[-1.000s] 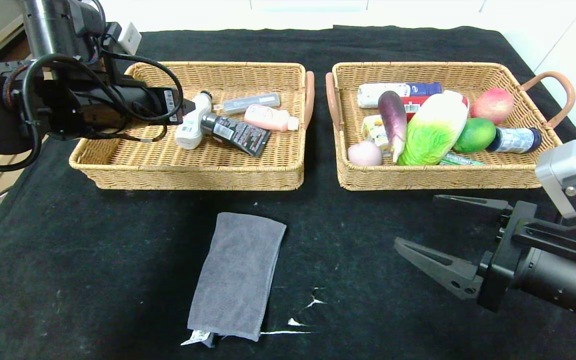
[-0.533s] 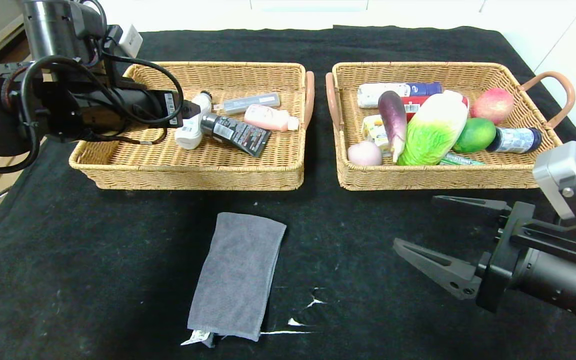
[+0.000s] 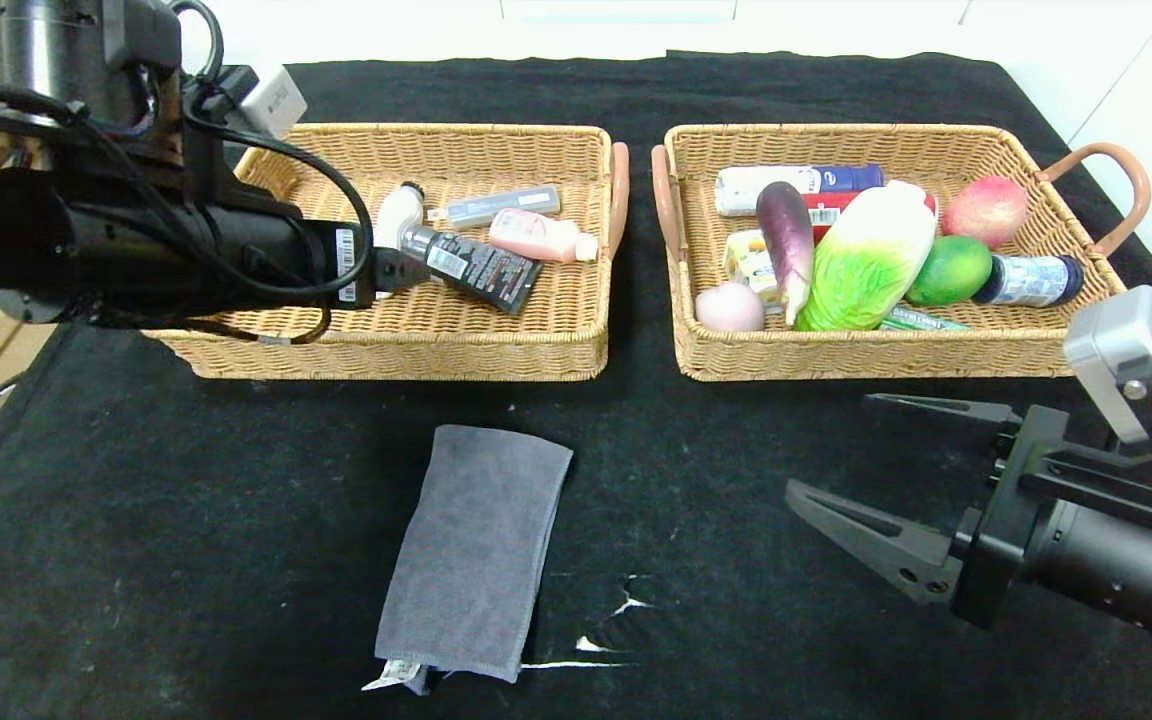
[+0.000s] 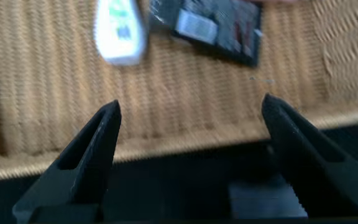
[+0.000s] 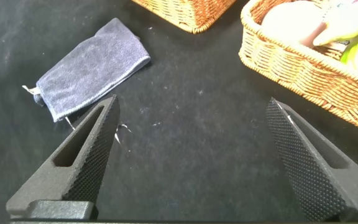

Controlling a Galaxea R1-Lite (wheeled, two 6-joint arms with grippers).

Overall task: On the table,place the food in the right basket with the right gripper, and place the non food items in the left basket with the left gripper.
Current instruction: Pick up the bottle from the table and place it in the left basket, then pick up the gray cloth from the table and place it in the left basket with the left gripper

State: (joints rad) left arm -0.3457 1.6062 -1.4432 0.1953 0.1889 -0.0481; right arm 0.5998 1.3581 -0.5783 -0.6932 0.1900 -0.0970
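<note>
Near the worktop's front edge lies the folded grey towel (image 3: 476,553), soft, light and best pinched at a fold, while the left end effector (image 4: 188,158) hangs released over the left basket (image 3: 391,345).

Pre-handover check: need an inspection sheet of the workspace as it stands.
Surface: black cloth table, white scuffs near front.
Job's things: grey towel lies alone on the cloth; left basket holds toiletry tubes and bottles; right basket holds eggplant, cabbage, fruit, plus bottles.
Clutter: nothing seen.
Grippers: left gripper open, empty, over left basket's front wall; right gripper open, empty, above cloth before right basket.
Cables: black cable looped on left arm.
Surroundings: white walls behind.
</note>
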